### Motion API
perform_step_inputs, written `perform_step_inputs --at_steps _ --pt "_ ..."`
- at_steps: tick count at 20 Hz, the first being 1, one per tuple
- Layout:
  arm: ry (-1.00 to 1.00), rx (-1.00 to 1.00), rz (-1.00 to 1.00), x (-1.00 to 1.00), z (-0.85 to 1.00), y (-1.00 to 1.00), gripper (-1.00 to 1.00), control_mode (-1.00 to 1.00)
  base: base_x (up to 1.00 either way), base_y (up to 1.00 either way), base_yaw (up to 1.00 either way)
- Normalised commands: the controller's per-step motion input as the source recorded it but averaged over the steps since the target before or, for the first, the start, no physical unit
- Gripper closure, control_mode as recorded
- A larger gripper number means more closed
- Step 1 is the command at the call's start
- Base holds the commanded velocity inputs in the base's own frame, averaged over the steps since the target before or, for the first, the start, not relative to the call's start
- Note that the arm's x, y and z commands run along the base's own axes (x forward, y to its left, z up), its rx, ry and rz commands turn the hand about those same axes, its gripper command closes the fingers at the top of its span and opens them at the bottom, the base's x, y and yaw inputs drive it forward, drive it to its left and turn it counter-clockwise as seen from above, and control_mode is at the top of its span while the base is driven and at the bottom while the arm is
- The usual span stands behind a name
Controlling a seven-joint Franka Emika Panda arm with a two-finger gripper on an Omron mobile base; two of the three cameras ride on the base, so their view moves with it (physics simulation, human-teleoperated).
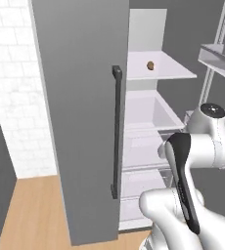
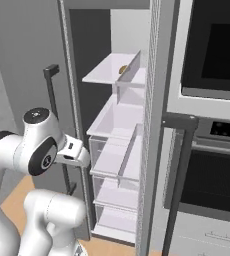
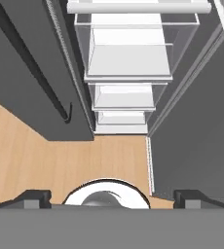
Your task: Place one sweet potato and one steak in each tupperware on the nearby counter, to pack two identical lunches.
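A small brown rounded lump, seemingly a sweet potato [image 1: 150, 65], lies alone on the upper white shelf [image 1: 175, 73] of the open fridge; it also peeks over a door bin in the right base view as the sweet potato [image 2: 122, 69]. My gripper [image 3: 112, 198] points down at the wooden floor in front of the fridge. Its two dark fingertips [image 3: 36, 197] stand wide apart, open, with nothing between them. The steak, the tupperware and the counter are out of view.
The grey fridge door [image 1: 80, 117] with its long black handle [image 1: 116, 132] stands swung open on the left. Clear drawers [image 3: 128, 61] fill the lower fridge. A wall oven [image 2: 212, 50] stands to the fridge's right.
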Motion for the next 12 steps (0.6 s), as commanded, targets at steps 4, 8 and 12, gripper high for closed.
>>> perform_step_inputs --at_steps 4,8,12 --pt "0.00 0.00 0.00 0.00 0.00 0.00 -1.00 1.00 0.62 -0.02 -0.09" --pt "0.00 0.00 0.00 0.00 0.00 0.00 -1.00 1.00 0.59 -0.01 -0.04" --pt "0.00 0.00 0.00 0.00 0.00 0.00 -1.00 1.00 0.42 -0.09 0.00"
